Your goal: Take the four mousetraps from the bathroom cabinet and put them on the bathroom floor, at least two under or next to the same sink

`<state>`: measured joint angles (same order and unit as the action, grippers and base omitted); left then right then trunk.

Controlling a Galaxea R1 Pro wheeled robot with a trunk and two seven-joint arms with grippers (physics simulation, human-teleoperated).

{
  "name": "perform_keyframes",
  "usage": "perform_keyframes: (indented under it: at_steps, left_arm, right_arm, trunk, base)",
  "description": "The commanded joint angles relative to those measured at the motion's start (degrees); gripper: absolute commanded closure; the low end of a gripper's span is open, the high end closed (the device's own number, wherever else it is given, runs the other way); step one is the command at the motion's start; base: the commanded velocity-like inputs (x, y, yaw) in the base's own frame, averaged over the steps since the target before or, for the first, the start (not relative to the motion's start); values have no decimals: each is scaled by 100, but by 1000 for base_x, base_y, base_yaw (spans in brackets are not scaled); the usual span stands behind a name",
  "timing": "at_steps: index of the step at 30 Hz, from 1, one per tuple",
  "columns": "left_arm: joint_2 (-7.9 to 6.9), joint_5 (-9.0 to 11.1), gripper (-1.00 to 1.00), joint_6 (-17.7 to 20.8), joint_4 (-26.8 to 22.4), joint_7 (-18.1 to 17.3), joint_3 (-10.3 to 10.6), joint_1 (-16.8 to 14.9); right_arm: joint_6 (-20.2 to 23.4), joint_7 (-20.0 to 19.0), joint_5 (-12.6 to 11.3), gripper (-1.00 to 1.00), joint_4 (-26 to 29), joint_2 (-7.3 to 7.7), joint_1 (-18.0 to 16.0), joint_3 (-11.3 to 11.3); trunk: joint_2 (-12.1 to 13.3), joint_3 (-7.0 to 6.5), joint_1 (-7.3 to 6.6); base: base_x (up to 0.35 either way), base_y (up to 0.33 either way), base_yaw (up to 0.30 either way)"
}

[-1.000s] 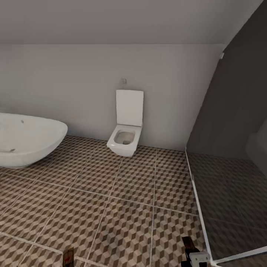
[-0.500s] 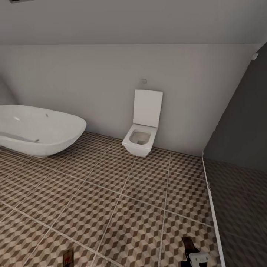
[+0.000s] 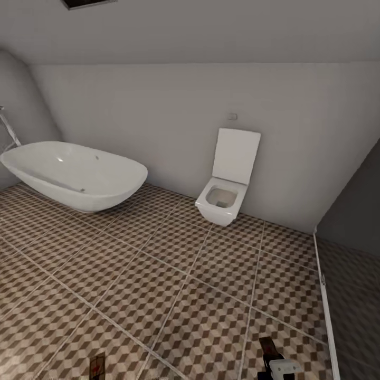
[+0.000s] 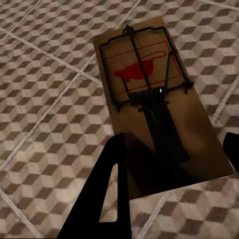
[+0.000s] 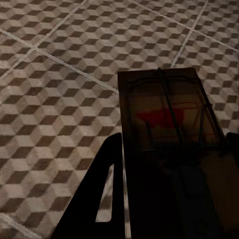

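Each of my grippers carries one mousetrap over the cube-patterned bathroom floor (image 3: 174, 285). In the left wrist view my left gripper (image 4: 174, 167) is shut on a tan mousetrap (image 4: 149, 74) with dark wire bars and a red spot. In the right wrist view my right gripper (image 5: 172, 169) is shut on a second, shadowed mousetrap (image 5: 169, 114). The head view catches both traps at its lower edge, the left one (image 3: 96, 364) and the right one (image 3: 268, 347). The cabinet and the sink are out of view.
An oval white bathtub (image 3: 79, 174) stands at the far left against the wall. A white wall-hung toilet (image 3: 224, 195) with its lid up is ahead, right of centre. A dark glass partition (image 3: 351, 274) with a white floor rail borders the right side.
The head camera has turned left, so the bathtub and toilet sit further right in the picture. Both grippers still hold their mousetraps in the same place.
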<state>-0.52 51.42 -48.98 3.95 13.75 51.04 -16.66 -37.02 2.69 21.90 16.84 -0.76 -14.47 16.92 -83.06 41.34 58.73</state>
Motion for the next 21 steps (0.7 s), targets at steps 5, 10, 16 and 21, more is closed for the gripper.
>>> perform_keyframes:
  at_steps: [5,10,16,21]
  left_arm:
    - [6,-27,100,-7,10,53,38,-4]
    - [5,-27,100,-7,10,52,38,-4]
    - [7,-27,100,-7,10,54,38,-4]
    - [7,-27,100,-7,10,53,38,-4]
  right_arm:
    - [-16,12,51,100,0,-3,-3,30]
    - [-16,12,51,100,-1,-3,-3,30]
    - [-16,12,51,100,0,-3,-3,30]
    - [-16,12,51,100,-1,-3,-3,30]
  trunk:
    - [-2,4,0]
    - [-2,4,0]
    - [-2,4,0]
    - [-2,4,0]
  base:
    - [0,0,286]
    - [0,0,286]
    - [0,0,286]
    - [0,0,286]
